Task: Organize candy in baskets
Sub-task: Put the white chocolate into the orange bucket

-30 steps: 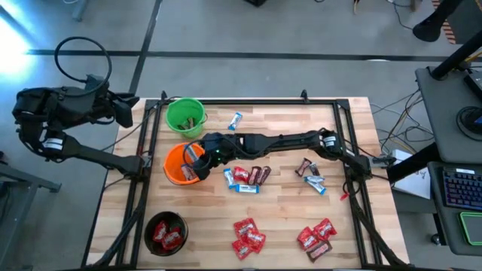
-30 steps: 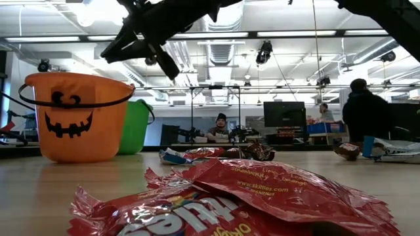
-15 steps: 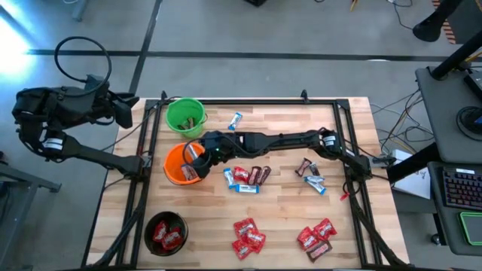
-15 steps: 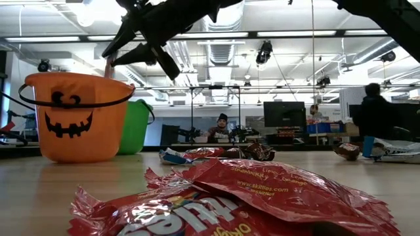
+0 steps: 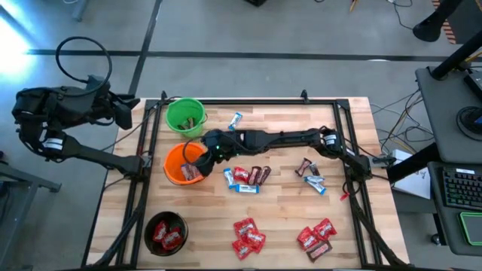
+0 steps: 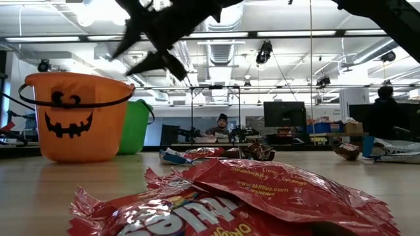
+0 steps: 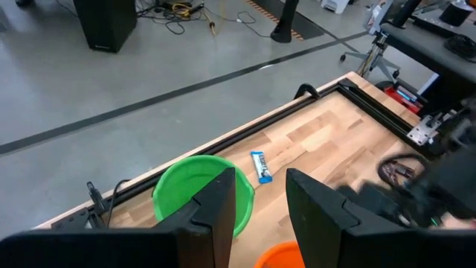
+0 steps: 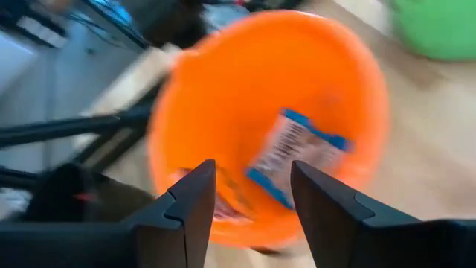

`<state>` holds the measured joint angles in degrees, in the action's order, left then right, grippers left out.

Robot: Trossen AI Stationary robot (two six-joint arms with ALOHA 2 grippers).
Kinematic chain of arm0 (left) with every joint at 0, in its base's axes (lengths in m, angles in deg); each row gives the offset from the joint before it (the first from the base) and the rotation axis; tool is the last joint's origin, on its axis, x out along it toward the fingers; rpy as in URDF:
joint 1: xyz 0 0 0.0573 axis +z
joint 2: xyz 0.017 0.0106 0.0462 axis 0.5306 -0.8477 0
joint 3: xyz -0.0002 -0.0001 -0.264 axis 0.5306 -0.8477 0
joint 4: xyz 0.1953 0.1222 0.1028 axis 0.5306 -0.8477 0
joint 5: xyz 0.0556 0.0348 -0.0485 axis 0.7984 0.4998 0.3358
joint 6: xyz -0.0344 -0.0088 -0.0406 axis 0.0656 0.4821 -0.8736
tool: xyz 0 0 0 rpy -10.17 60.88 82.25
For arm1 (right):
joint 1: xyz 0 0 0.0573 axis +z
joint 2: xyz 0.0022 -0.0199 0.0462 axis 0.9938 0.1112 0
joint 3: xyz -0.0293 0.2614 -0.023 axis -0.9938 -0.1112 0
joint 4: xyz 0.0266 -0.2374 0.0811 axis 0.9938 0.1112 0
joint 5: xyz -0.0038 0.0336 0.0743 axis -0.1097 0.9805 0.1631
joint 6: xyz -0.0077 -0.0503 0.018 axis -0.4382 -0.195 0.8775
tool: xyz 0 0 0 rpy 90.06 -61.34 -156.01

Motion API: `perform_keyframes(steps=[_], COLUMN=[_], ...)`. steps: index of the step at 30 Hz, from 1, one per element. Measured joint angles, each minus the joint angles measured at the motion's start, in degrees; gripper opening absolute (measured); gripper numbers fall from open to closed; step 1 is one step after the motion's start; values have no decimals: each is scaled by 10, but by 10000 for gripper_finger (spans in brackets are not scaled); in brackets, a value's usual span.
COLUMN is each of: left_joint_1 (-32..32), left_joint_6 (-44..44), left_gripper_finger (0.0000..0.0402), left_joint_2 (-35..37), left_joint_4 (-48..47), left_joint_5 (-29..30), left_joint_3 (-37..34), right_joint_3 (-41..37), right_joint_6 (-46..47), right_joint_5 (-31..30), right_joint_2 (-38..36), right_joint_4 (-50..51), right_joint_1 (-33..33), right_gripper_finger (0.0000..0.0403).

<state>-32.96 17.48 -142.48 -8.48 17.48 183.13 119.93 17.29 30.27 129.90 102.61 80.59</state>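
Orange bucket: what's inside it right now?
A blue-and-white candy lies in the orange bucket, with another wrapper near the wall, too blurred to identify. The right gripper, open above, hides part of the bottom.

Baskets: three [image 5: 184, 117] [image 5: 179, 164] [image 5: 166, 229] lining the tabletop's [image 5: 279, 226] left side.
Right gripper [image 5: 202, 150]: hovering over the middle basket.
Candy [image 5: 247, 177]: lying scattered right of the baskets.

place: lab/open office | evidence: monitors [image 6: 283, 113], ceiling strip lights [image 6: 295, 33], seated person [image 6: 221, 126], floor cables [image 7: 178, 10]
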Motion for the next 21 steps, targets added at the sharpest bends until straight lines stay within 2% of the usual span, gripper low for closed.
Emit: perform_keyframes(steps=[3, 6, 11, 14, 21], left_joint_1=[0, 0, 0, 0, 0], left_joint_6=[0, 0, 0, 0, 36], left_gripper_finger=[102, 102, 102, 102, 102], left_joint_2=[0, 0, 0, 0, 3], left_joint_4=[0, 0, 0, 0, 0], left_joint_5=[-4, -5, -6, -5, -5], left_joint_3=[0, 0, 0, 0, 0], right_joint_3=[18, 25, 22, 19, 19], right_joint_6=[6, 31, 113, 157, 237], right_joint_5=[-7, -48, -171, -224, -223], right_joint_2=[-5, -6, -6, -5, 22], right_joint_4=[78, 125, 135, 135, 167], right_joint_1=[-27, -48, -73, -92, -126], right_gripper_finger=[161, 155, 146, 144, 144])
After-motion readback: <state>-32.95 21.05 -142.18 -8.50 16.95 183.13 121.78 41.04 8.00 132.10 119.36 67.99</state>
